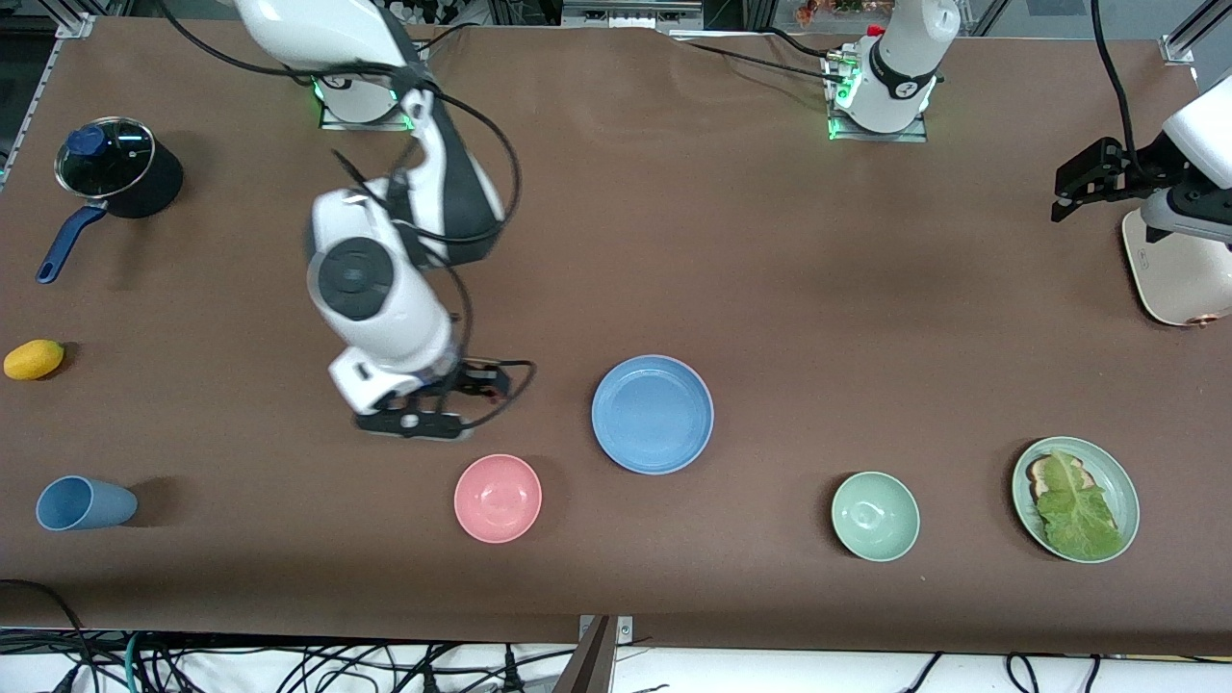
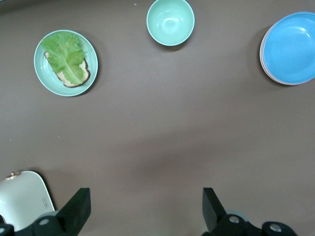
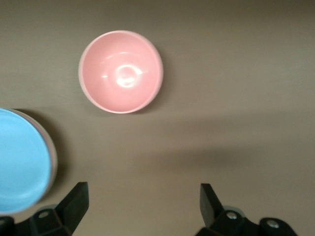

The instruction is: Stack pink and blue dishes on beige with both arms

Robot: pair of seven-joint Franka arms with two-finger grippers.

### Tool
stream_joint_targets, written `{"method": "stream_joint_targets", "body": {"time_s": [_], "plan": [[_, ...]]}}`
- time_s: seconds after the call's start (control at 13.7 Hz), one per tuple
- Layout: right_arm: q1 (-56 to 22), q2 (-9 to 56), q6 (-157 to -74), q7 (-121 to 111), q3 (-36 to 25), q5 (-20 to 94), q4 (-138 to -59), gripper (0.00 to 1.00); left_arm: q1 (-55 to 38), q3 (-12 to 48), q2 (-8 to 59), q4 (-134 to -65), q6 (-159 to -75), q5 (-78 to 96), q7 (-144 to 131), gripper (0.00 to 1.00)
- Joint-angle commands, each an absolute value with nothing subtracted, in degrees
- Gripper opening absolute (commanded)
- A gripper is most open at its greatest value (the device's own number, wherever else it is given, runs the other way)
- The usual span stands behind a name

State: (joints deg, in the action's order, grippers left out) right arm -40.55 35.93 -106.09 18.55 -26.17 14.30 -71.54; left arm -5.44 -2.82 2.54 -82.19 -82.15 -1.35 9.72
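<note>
The sky-blue plate (image 1: 653, 414) lies flat near the table's middle, also in the left wrist view (image 2: 291, 47) and the right wrist view (image 3: 22, 160). A thin pale pink rim (image 2: 263, 61) shows under its edge, so it rests on the pink plate. The beige plate is hidden. My right gripper (image 1: 414, 423) (image 3: 142, 194) hangs open and empty over bare table beside the stack, toward the right arm's end. My left gripper (image 1: 1064, 197) (image 2: 146, 196) is open and empty, raised over the left arm's end of the table, where that arm waits.
A small pink bowl (image 1: 498, 498) (image 3: 121, 72) sits nearer the camera than the right gripper. A mint bowl (image 1: 875, 516) (image 2: 170, 21), a green plate (image 1: 1107, 462) (image 2: 91, 73) with lettuce and bread, and a white appliance (image 1: 1179, 274) are at the left arm's end. A lidded pot (image 1: 111, 164), lemon (image 1: 34, 359) and blue cup (image 1: 82, 503) are at the right arm's end.
</note>
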Motion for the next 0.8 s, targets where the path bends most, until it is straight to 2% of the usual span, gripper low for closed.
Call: {"method": "stream_joint_targets", "body": {"time_s": [0.0, 0.22, 0.44, 0.59, 0.73], "plan": [[-36.58, 29.37, -98.99, 11.0, -26.45, 15.73, -73.74, 1.0, -5.89, -3.25, 2.46, -81.04, -80.34, -0.53, 5.38, 1.0], [-33.14, 23.4, -96.51, 7.92, -26.37, 15.56, -76.01, 1.0, -5.89, -3.25, 2.46, -80.86, -79.72, -0.35, 2.29, 1.0], [-30.16, 13.92, -94.93, 7.82, -24.54, 10.67, -84.44, 1.0, -5.89, -3.52, 2.2, -80.86, -79.72, 0.26, 0.62, 1.0], [-23.86, 10.12, -92.83, 7.91, -16.57, 4.95, -86.39, 1.0, -5.89, -3.52, 2.2, -80.86, -78.93, 0.35, 0.53, 1.0], [-16.3, 6.87, -91.41, 7.74, -9.18, 3.87, -87.45, 1.0, -5.8, -3.52, 2.28, -80.86, -78.84, 0.26, 0.53, 1.0]]}}
